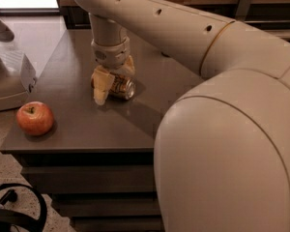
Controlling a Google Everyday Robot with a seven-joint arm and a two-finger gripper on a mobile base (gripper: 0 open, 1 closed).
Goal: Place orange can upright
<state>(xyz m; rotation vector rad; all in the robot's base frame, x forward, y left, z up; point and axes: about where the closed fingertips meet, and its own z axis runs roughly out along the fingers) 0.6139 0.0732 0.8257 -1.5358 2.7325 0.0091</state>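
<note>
The orange can point(122, 87) lies on its side on the dark grey table point(77, 120), near the middle, its silver end pointing right. My gripper point(115, 79) comes straight down onto it from the arm above. The near finger point(101, 87) is in front of the can's left part, and the far finger point(129, 66) sits behind the can. The fingers are starting to close around the can, which still rests on the table.
A red-orange apple point(35, 118) sits at the table's front left corner. A white machine point(7, 76) stands to the left, beside the table. My large arm housing point(232, 144) fills the right of the view. A black cable loop point(12, 211) lies on the floor.
</note>
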